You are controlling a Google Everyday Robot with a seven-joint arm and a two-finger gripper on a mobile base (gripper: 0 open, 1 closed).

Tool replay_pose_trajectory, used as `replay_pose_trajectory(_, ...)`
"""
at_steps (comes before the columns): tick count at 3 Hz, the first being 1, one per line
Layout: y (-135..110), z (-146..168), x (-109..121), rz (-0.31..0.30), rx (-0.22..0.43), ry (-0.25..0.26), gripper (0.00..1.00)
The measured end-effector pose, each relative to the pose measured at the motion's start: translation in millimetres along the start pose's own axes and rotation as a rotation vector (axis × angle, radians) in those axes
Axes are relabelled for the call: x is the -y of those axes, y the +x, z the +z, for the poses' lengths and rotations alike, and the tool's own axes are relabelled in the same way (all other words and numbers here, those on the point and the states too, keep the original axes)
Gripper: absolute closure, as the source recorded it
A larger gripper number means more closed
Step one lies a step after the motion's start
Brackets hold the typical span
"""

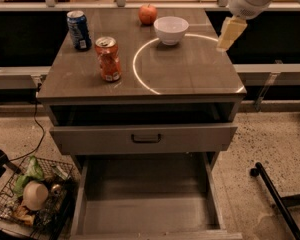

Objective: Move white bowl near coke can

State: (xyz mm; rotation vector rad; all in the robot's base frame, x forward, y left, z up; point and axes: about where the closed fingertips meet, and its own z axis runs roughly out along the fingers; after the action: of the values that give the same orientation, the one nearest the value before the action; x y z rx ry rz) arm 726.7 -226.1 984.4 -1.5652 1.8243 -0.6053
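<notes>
Cabinet top (190, 76) carries everything, and the lowest drawer (145, 204) stands open under its front edge; a thing pushed off could fall there. The gripper (231, 33) hangs over the right rear corner; open or closed, I cannot tell. The white bowl (171, 29) sits at rear centre, well apart from the coke can (108, 59) at front left; its glossy side may slip in a grasp, and a low carry may tip the can. The apple (147, 14), just beside the bowl, may get knocked.
</notes>
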Motion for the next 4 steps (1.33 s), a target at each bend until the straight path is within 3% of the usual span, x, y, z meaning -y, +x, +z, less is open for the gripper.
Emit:
replay_pose_trajectory(1,-21.9,61.6,2.0,-0.027,0.071,-0.006,0.00)
replay_pose_trajectory(4,-45.0,136.4,15.1,-0.027,0.188,-0.016,0.00)
